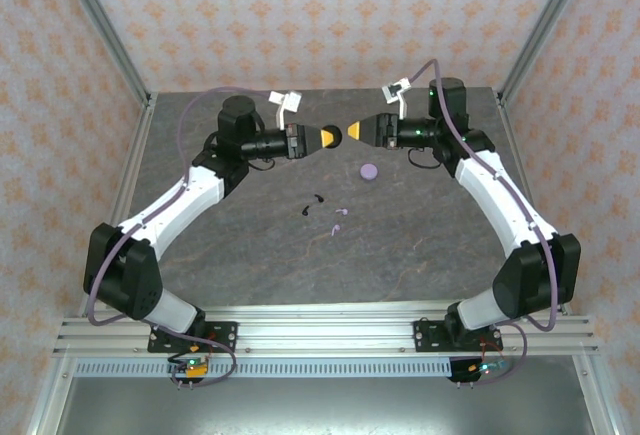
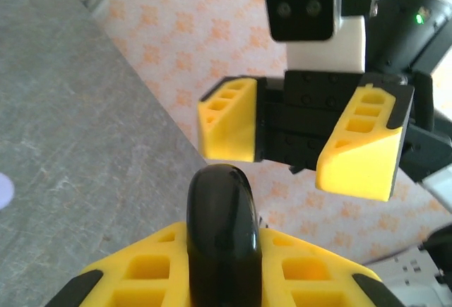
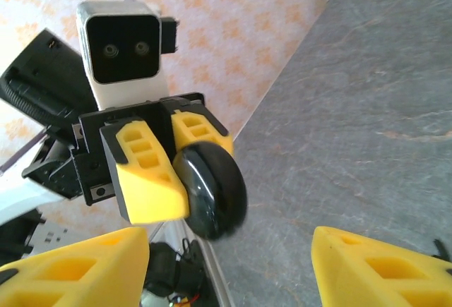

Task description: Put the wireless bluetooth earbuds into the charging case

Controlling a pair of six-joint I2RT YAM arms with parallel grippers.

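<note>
Black case [image 3: 212, 190] held in the air
The left pincer [image 1: 325, 136] squeezes it; the right pincer [image 2: 289, 162] is open, facing it, very close.

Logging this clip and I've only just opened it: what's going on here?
The left tool grips a round black case on edge, raised above the table. The right tool faces it with its jaws open, holding nothing. A lilac case lies on the table. Near it, two black earbuds and two lilac earbuds lie loose, all outside the cases.
</note>
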